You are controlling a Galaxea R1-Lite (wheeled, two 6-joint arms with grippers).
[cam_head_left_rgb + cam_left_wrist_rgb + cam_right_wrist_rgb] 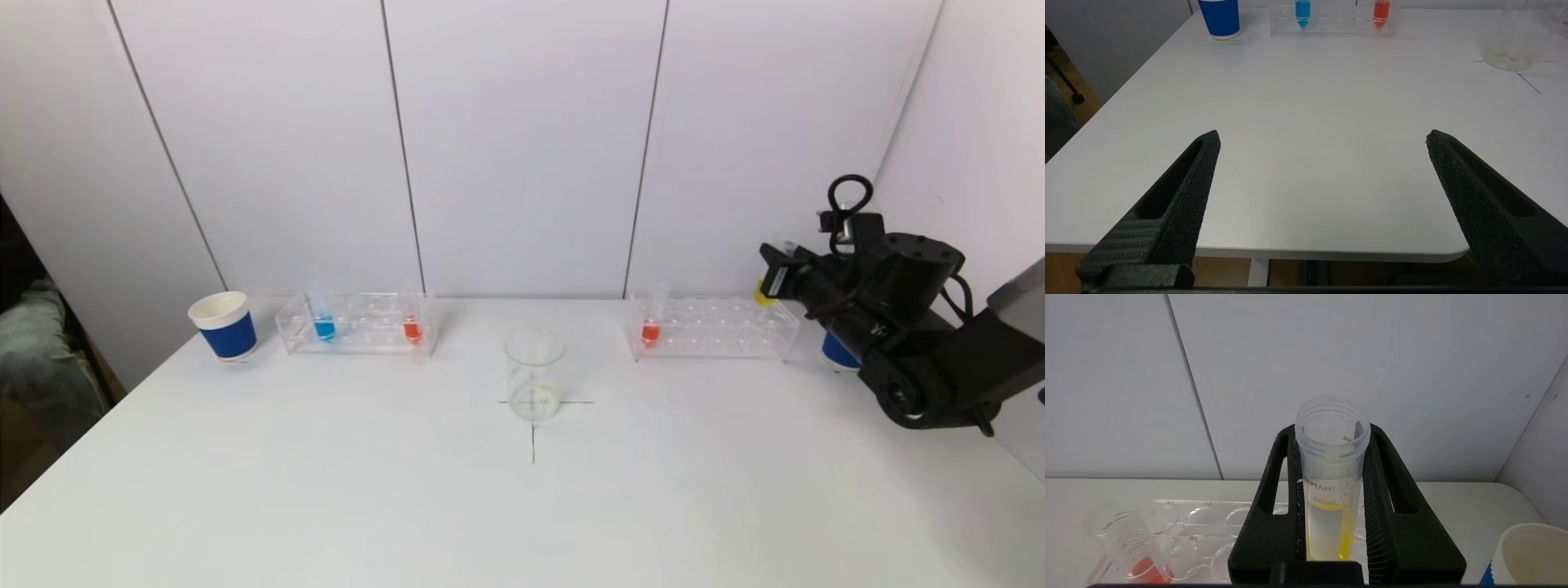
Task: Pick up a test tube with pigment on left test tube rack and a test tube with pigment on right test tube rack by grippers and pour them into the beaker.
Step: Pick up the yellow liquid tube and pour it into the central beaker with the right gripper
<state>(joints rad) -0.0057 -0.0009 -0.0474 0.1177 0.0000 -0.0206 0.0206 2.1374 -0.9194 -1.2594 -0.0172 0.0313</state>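
My right gripper (1331, 437) is shut on a test tube with yellow pigment (1331, 490), held upright above the right end of the right rack (710, 328); the tube shows yellow in the head view (763, 292). An orange tube (651, 327) stands at that rack's left end. The left rack (359, 327) holds a blue tube (324, 324) and an orange tube (412, 325). The clear beaker (535, 373) stands at the table's middle on a cross mark. My left gripper (1323, 136) is open and empty, well above the table's near left edge, out of the head view.
A blue paper cup (224, 325) stands left of the left rack. Another blue cup (1523, 555) stands right of the right rack, partly behind my right arm (906, 327). White wall panels rise right behind the racks.
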